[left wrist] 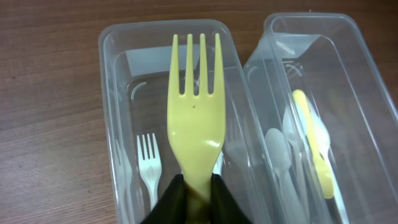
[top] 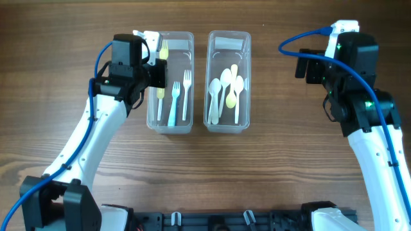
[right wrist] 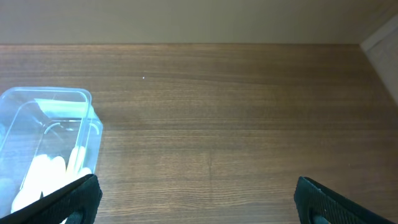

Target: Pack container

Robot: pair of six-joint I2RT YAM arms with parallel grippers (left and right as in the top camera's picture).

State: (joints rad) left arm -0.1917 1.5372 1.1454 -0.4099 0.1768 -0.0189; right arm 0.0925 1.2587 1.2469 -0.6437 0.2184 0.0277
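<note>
Left wrist view: left gripper (left wrist: 194, 194) pinches the handle of the yellow fork (left wrist: 196, 118), tines pointing away, above the fork container (left wrist: 118, 81). Judgement: lower it nearly flat, lengthwise along the tub, before letting go, so the stiff, smooth plastic does not bounce off the thin clear wall. White fork (left wrist: 149, 167) lies on the floor below. Beyond, the spoon container (left wrist: 367, 81) holds rounded white spoons (left wrist: 277, 149) and a yellow spoon (left wrist: 314, 143). Right gripper (right wrist: 196, 202) stands wide open, empty, over wood-grain table (right wrist: 236, 106).
</note>
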